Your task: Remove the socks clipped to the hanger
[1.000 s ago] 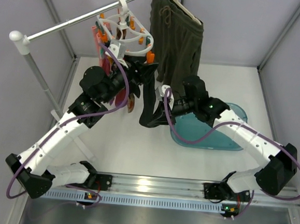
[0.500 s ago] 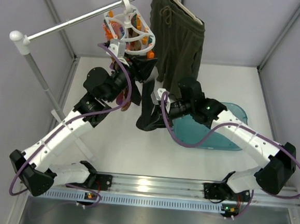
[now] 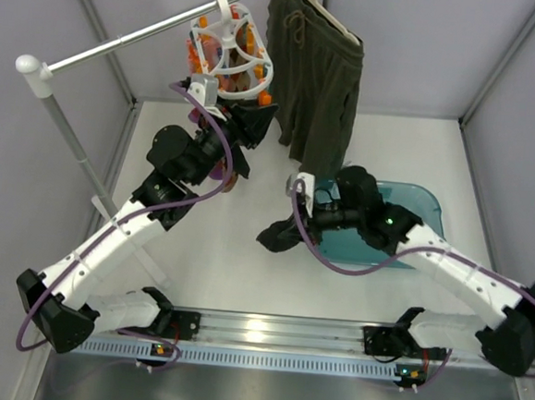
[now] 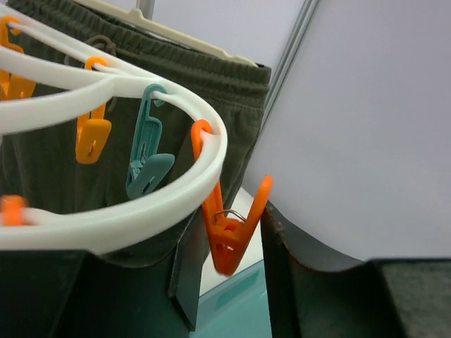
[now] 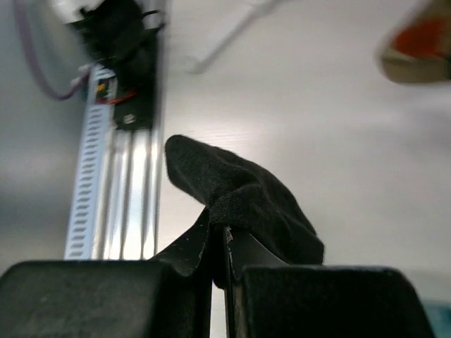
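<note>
The white ring hanger (image 3: 228, 53) with orange and teal pegs hangs from the metal rail. My left gripper (image 3: 255, 118) is open just below its ring (image 4: 141, 211), its fingers on either side of an empty orange peg (image 4: 229, 239). A maroon sock (image 3: 217, 170) and a patterned one still hang behind the left arm, mostly hidden. My right gripper (image 3: 293, 222) is shut on a black sock (image 3: 278, 236), which hangs free of the hanger low over the table. In the right wrist view the sock (image 5: 246, 197) drapes over the shut fingers (image 5: 220, 239).
Olive shorts (image 3: 319, 74) on a slim hanger hang right beside the ring hanger and fill the left wrist view's background (image 4: 56, 162). A teal basin (image 3: 415, 212) sits on the table under the right arm. Enclosure walls stand on both sides. The arms' mounting rail (image 3: 266, 330) runs along the near edge.
The black sock, stretched up to the hanger before, has come free. My right gripper has carried it down and toward the near side. The hanger has swung back to the right.
</note>
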### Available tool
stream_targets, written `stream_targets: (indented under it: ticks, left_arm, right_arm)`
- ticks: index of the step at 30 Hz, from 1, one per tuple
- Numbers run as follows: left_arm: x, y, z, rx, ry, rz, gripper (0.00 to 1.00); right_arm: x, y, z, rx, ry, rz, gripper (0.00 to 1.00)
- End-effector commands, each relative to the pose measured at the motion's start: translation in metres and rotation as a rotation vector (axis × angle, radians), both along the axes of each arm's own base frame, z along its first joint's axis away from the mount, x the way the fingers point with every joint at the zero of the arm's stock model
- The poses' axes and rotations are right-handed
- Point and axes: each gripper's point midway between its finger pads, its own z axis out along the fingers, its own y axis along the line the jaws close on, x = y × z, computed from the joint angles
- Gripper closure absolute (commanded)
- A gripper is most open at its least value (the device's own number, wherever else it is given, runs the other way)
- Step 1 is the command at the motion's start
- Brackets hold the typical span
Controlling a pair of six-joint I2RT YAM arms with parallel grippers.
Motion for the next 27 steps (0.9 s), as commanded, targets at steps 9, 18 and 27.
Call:
stream_targets:
  ticks: [9, 18, 27]
  left_arm:
    - [-0.046, 0.005, 0.001, -0.048, -0.034, -0.139, 0.21]
    - [-0.069, 0.028, -0.045, 0.024, 0.131, -0.112, 0.02]
    - [-0.102, 0.081, -0.099, 0.257, 0.373, 0.018, 0.02]
  right_arm:
    - [0.126, -0.159, 0.013, 0.093, 0.118, -1.176, 1.00]
    - [0.158, -0.215, -0.061, -0.045, 0.301, -1.389, 0.74]
    - [0.151, -0.208, -0.036, -0.022, 0.237, -1.312, 0.00]
